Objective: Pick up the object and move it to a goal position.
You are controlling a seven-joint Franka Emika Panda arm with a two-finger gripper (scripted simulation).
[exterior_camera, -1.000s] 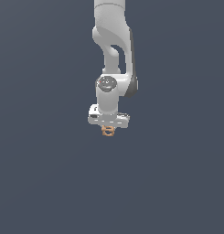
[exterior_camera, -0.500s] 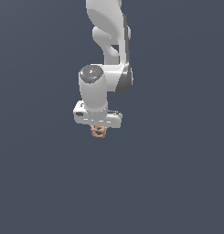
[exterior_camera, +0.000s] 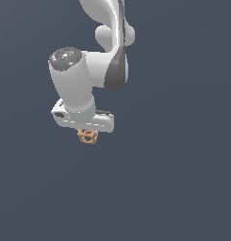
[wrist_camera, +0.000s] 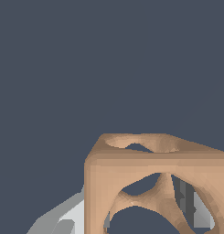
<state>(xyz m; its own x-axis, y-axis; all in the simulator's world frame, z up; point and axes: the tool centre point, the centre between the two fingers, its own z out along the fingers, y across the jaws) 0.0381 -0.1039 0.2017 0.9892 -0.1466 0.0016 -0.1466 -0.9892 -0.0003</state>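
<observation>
A bare simulated scene: flat, featureless slate-grey backdrop (exterior_camera: 183,188) all around, no furnishings visible

Holed orange-tan object (wrist_camera: 131,183) fills the near frame, grey jaws showing through its gaps

Arm (exterior_camera: 110,56) comes down from the top of the exterior view; pincer (exterior_camera: 87,132) at its lower end, left of centre; object (exterior_camera: 87,136) directly beneath the pincer body, touching it, gripped between the fingers (wrist_camera: 195,210); in the wrist view, fingers sit either side of the object.
</observation>
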